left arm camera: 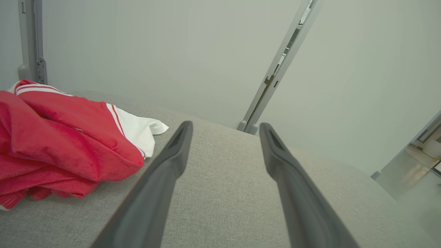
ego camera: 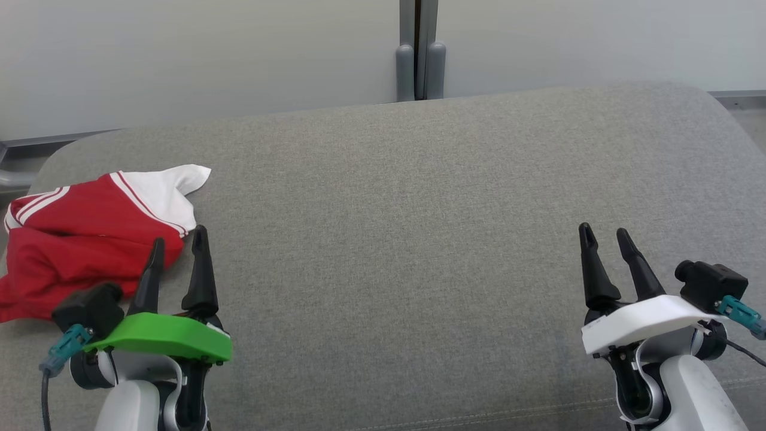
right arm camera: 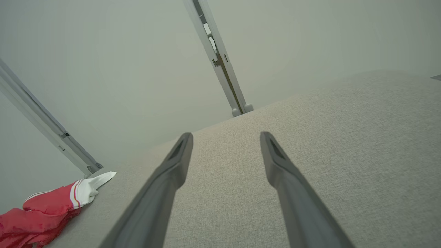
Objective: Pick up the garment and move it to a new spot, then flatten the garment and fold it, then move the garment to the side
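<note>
Right now the crumpled red garment with white striped trim lies bunched at the left edge of the grey upholstered cushion, its white end pointing to the right. The left claw stands open with nothing between its fingers, just beside the garment's near right edge; it seems not to touch the cloth. Well apart, at the near right, the right claw is open and empty above bare fabric.

I see on my left gripper two long black tapered fingers, a green cover, and a black camera block with a teal plug. My right gripper matches, with a white cover. The forearms are pale grey.
</note>
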You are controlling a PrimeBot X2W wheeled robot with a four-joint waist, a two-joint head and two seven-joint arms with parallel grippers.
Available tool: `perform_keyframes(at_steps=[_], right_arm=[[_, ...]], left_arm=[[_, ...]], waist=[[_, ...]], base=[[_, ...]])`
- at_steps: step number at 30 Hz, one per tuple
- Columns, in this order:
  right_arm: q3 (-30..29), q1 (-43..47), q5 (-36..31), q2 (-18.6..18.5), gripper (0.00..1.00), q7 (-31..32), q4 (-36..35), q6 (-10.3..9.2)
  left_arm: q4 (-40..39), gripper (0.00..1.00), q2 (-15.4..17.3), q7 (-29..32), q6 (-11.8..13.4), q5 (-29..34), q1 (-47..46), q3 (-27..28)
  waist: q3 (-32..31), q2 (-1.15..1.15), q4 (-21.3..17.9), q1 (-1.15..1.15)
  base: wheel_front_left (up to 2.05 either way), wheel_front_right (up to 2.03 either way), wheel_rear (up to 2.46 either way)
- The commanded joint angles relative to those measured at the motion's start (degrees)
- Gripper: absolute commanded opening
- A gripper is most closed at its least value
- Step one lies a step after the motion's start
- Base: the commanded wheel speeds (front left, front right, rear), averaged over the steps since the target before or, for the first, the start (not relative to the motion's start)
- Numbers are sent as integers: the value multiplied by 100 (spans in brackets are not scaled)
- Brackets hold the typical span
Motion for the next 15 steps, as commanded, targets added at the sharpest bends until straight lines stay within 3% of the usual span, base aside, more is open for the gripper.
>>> perform_keyframes(at_steps=[1,15], right_arm=[[20,-27,-190,-40,100,-55,-45,3],[80,102,-1034,-13,100,-218,-24,3]], left_arm=[[-97,100,74,-60,39,165,5,-39],[-33,100,116,-310,200,911,253,-374]], waist=[[-3,0,-3,0],[-41,0,-24,0]], base=[[0,0,0],[0,0,0]])
